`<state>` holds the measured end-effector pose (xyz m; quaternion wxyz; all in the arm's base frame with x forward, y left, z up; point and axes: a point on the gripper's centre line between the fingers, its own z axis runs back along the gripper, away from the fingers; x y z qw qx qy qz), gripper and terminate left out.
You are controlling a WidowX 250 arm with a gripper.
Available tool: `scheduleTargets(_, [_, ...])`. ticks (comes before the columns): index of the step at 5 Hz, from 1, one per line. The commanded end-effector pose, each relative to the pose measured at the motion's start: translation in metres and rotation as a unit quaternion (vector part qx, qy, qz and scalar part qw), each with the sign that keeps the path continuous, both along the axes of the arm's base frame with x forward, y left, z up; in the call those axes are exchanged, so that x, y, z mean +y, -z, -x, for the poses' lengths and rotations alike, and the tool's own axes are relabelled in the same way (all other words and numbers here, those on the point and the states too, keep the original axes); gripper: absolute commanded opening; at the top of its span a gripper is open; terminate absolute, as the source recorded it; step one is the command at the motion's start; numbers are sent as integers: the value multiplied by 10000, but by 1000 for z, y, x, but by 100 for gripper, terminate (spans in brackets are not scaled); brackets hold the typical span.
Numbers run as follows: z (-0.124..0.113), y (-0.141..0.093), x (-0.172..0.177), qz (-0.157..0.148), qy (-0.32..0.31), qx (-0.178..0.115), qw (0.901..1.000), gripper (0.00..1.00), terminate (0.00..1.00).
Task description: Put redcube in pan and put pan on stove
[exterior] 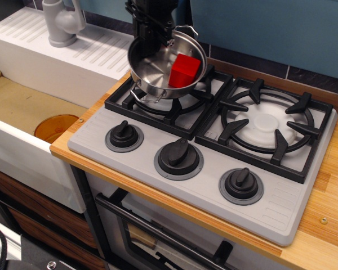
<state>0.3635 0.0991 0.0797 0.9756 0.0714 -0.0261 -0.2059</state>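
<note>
Redcube (185, 70), small bright-red plastic cube w/ plain faces, sits inside the pan (158, 73), a small round shiny stainless-steel pot w/ shallow straight sides and thin wire loop handles; cube leans against the pan's right inner wall, one top edge about level w/ the rim. Going near to far: a dark oven door w/ a black bar handle (158, 233) at the bottom edge, then the wooden countertop (321, 208) front lip, then the stove (129, 160), a grey toy two-burner cooktop. Three black knobs on grey rings run along its front: left knob (124, 135), middle knob (179, 157), right knob (241, 184). Behind them, black cast-style grates over white burner discs; right burner (267, 125) is bare. Pan is over the left burner (163, 104), tilted so its open side faces the camera; whether its base touches the grate, can't tell. One wire handle hangs at the near-left rim. Black robot gripper (152, 31) comes down from the top edge to the pan's far rim; fingers look clamped on that rim, pan held by it. To the left, a white sink (22, 146) w/ an orange bowl, ribbed white drainboard (73, 48) and grey tap (61, 22) further back. Farthest: dark tile strip and blue wall (281, 31).
</note>
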Motion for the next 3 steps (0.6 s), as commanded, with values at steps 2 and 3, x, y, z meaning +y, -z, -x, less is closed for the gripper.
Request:
scheduleTargets(2, [-26,10,20,92,248,-494,9984,100,0])
scheduleTargets(3, [-25,4,18,89,270,-380,9989,100,0])
